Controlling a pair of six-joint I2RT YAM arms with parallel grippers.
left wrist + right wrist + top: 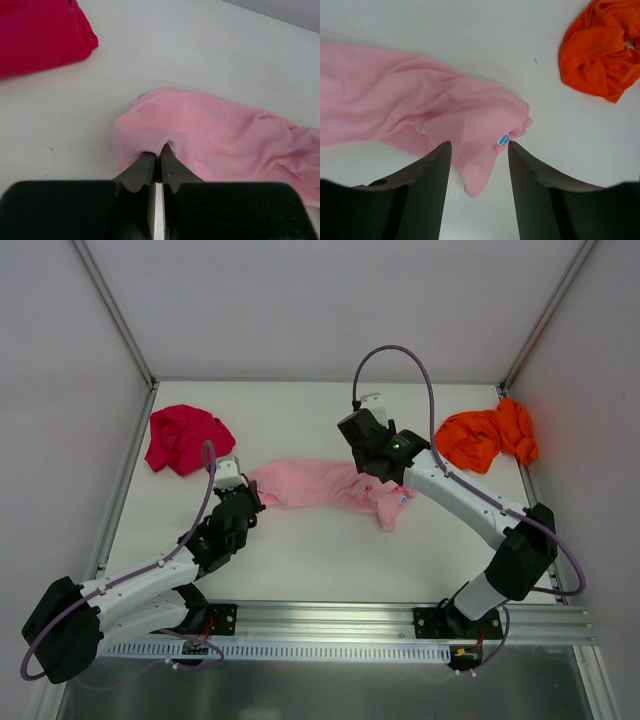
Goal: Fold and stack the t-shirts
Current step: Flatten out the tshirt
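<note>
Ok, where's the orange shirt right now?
Top view: the orange shirt sits bunched at the table's far right edge, apart from the pink shirt.

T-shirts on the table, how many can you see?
3: magenta-red t-shirt far left, light pink t-shirt across the middle, orange t-shirt far right; none appears hidden.

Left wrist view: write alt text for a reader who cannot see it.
The left arm's fingers are shut on the near edge of a crumpled light pink t-shirt lying on a white table. A magenta-red t-shirt sits bunched at the upper left, apart from the pink one.
</note>
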